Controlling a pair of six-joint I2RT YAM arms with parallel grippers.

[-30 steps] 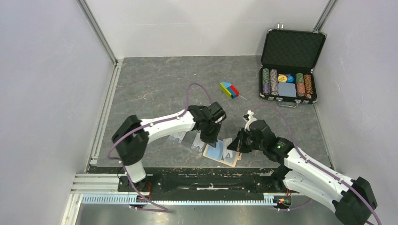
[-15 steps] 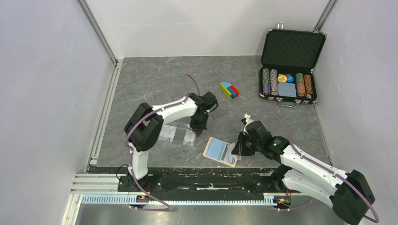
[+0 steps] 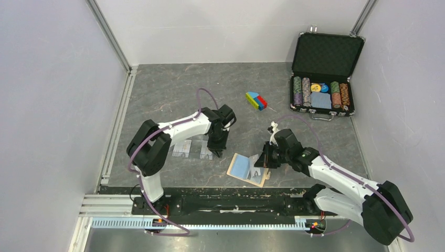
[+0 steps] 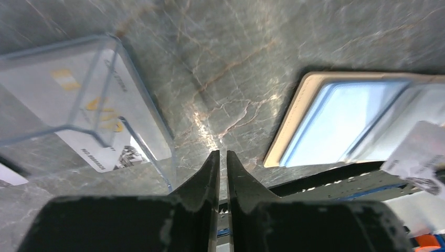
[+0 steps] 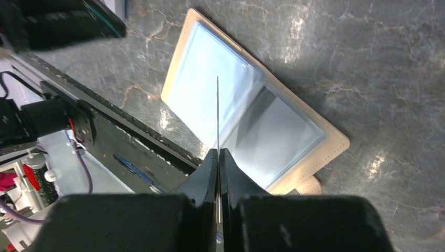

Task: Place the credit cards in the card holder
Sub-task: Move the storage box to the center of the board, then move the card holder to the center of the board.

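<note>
Credit card (image 5: 217, 113), edge-on, is pinched in the right gripper (image 5: 217, 151) jaws over the open card holder (image 5: 286, 131), probably aimed at its pocket. Left gripper (image 4: 221, 154) jaws, nearly closed and empty, hang beside two cards (image 4: 78, 100) on the counter (image 4: 236, 63).

Between the right fingers (image 5: 203, 176) the pinched card (image 5: 218, 113) shows only as a hair-thin edge, and its faces are out of sight. Just right of those fingers a pale rounded tab (image 5: 314, 185) peeks past the card holder (image 5: 336, 140), mostly covered. Left of the left fingers (image 4: 209, 173) the credit cards (image 4: 78, 105) lie apart in a clear plastic stand and run off the picture's edge. To their right the card holder is cut off too, and a blurred printed scrap (image 4: 420, 152) lies over it.
</note>
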